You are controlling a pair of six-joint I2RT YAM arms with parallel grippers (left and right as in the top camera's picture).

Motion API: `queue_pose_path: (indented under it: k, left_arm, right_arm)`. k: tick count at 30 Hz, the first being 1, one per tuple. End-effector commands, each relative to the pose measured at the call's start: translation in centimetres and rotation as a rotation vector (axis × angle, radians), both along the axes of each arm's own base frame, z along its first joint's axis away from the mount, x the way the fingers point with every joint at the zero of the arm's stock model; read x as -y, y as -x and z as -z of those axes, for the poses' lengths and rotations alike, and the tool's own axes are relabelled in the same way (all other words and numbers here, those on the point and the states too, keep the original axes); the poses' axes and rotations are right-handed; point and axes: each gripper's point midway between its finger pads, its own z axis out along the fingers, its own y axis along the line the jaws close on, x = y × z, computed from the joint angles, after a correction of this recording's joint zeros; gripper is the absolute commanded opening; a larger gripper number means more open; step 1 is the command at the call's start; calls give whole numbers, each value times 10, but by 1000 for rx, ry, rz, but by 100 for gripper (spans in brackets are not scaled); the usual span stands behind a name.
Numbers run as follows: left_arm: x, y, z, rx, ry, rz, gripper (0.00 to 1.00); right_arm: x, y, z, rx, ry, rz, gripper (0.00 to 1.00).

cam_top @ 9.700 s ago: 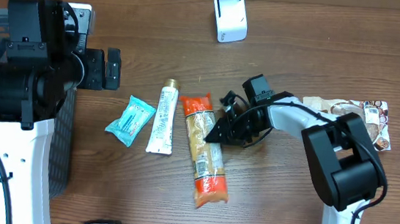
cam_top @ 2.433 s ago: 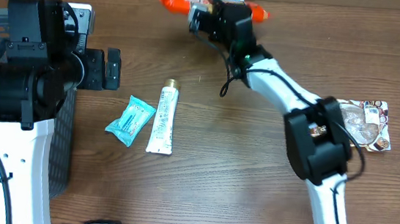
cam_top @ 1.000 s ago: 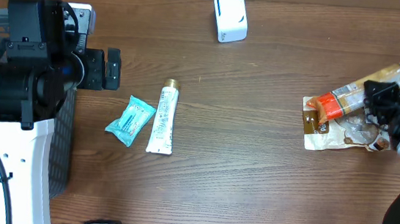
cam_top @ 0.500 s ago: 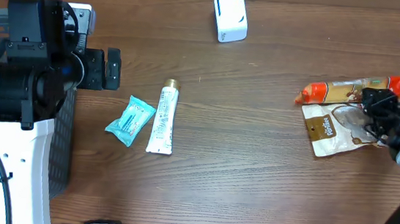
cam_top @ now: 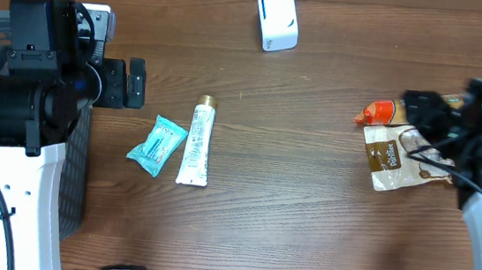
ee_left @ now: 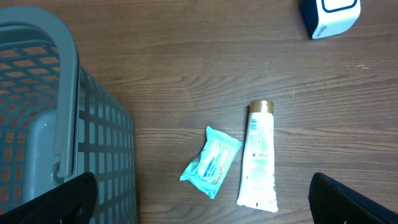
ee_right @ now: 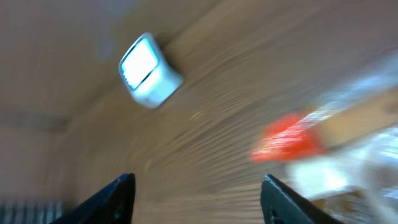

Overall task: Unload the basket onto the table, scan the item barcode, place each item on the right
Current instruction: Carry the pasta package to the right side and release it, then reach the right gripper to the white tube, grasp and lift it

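Note:
The item, a long packet with orange ends (cam_top: pixel 378 111), lies on the table at the right, against a brown pouch (cam_top: pixel 398 157). My right gripper (cam_top: pixel 422 120) hovers over its right part, hiding most of it. In the blurred right wrist view the jaws (ee_right: pixel 199 199) stand open with nothing between them, the orange end (ee_right: pixel 289 138) just ahead. The white scanner (cam_top: pixel 277 21) stands at the back centre, also in the right wrist view (ee_right: pixel 149 70). My left gripper (cam_top: pixel 133 83) stays open at the far left.
A teal packet (cam_top: pixel 157 145) and a white tube (cam_top: pixel 196 144) lie left of centre, under the left wrist camera (ee_left: pixel 211 162) (ee_left: pixel 258 155). A grey mesh basket (ee_left: pixel 62 106) stands at the left edge.
My right gripper lowered the orange-ended packet beside the brown pouch, opened and let it go. It has since risen well clear. The left arm has not moved.

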Motion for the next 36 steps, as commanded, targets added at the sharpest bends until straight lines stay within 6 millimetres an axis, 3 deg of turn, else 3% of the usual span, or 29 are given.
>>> queue_pose_path:
  k: [1, 3, 4, 7, 14, 18, 23, 31, 36]
  left_arm:
    - [-3, -2, -1, 2, -17, 6, 100]
    - [-3, -2, -1, 2, -17, 6, 100]
    - [-3, -2, -1, 2, -17, 6, 99]
    - [-3, -2, -1, 2, -17, 6, 99]
    - [-3, -2, -1, 2, -17, 6, 100]
    - [-3, -2, -1, 2, -17, 6, 100]
    - [-3, -2, -1, 2, -17, 6, 99]
    - [-3, -2, -1, 2, -17, 6, 100]
    - [-3, -2, -1, 2, -17, 6, 100]
  right_arm:
    - [-65, -9, -12, 59, 38, -208, 68]
    - [-100, -13, -8, 65, 35, -294, 70]
    - [-136, -15, 2, 59, 45, -388, 71]
    - [-184, -16, 23, 19, 60, -510, 71]
    - [-269, -20, 71, -101, 69, -698, 71]
    - [-300, -13, 91, -126, 58, -773, 68]
    - [-338, 10, 122, -178, 25, -844, 68]
    - [-363, 23, 149, -209, 19, -858, 67]
    - [-377, 35, 168, -246, 9, -866, 61]
